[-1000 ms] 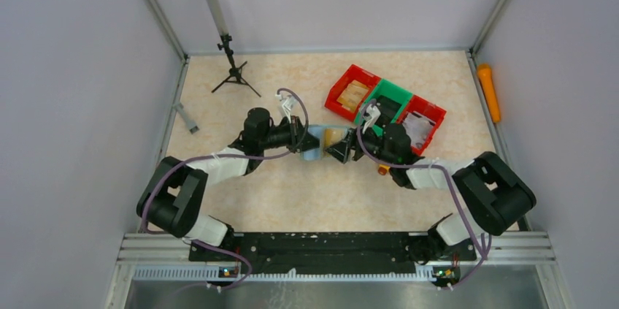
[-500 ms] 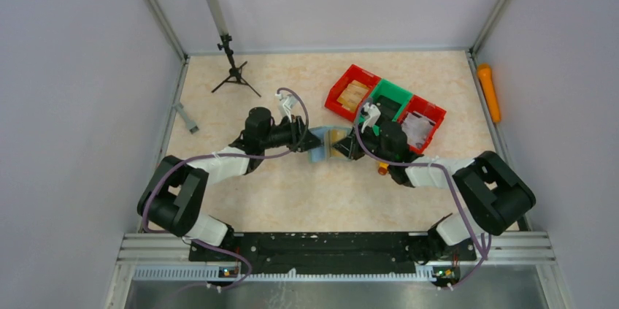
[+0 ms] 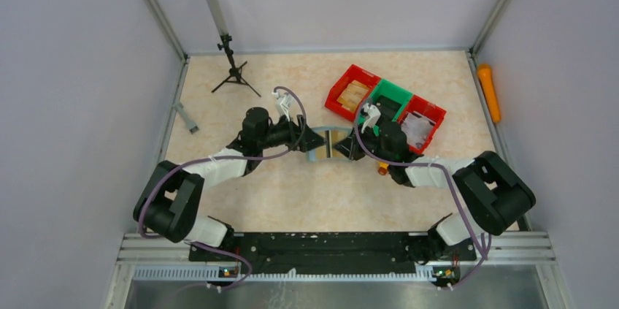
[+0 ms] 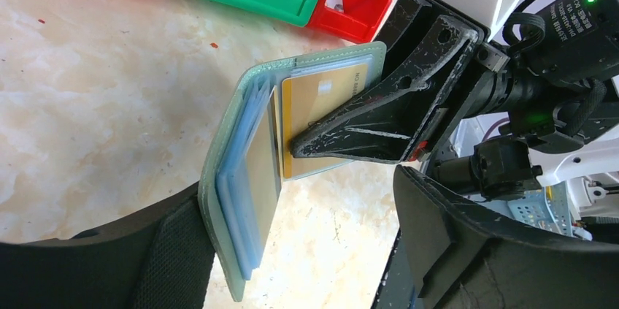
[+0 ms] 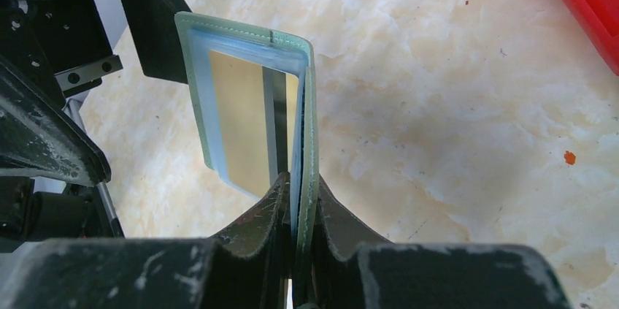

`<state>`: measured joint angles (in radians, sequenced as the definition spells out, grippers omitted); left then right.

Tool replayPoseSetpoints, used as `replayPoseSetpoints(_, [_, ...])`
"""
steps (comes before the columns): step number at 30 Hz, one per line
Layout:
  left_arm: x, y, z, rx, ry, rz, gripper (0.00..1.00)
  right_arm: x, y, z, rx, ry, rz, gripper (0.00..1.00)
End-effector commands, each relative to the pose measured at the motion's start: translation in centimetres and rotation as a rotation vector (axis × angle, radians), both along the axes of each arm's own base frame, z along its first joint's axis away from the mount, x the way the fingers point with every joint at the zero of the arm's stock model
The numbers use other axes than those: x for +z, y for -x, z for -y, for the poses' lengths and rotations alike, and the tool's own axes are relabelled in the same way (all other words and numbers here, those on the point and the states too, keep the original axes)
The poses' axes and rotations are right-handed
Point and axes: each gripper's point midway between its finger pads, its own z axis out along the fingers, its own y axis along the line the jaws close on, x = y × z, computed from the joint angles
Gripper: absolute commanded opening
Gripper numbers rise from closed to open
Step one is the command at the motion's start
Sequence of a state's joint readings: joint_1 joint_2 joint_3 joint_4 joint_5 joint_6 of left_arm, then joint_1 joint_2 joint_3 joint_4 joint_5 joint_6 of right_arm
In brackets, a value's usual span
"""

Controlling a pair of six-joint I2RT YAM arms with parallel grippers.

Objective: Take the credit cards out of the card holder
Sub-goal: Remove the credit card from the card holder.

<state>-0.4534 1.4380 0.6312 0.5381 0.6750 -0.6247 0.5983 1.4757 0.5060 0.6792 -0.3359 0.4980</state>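
Observation:
The grey-green card holder is held open in the air between both arms above mid-table. My right gripper is shut on one flap, its fingers pinching it over a gold credit card. The other flap holds blue sleeves and a tan card. My left gripper is open; that free flap rests beside its left finger, and the right finger is well apart from it. From above, the left gripper and right gripper face each other.
A row of red, green and red bins sits just behind the right arm. A small tripod stands back left, an orange object lies by the right wall, and a yellow toy is near the right arm.
The right gripper moved in and shut on one flap of the holder. The left gripper then opened, let go of the other flap and drew back slightly left.

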Motion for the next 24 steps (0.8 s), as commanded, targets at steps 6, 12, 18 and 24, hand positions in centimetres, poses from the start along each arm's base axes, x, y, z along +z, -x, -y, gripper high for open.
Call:
replayPoseSetpoints(6, [1.4,-0.3,0.5,-0.036,0.030,0.050,0.69,3.3,-0.2,-1.5,0.056,-0.085,0.090,0.10])
replayPoseSetpoints(12, [1.1,-0.1,1.1,-0.079,0.050,0.017,0.54,4.3,0.0,-1.2,0.066,-0.139,0.105,0.09])
replayPoseSetpoints(18, [0.4,-0.9,0.4,-0.020,0.007,0.007,0.18,4.6,0.0,-0.7,0.061,-0.168,0.106,0.12])
replayPoseSetpoints(24, [0.2,-1.5,-0.3,0.022,-0.001,0.000,0.04,2.4,-2.4,1.6,-0.121,-0.046,0.061,0.43])
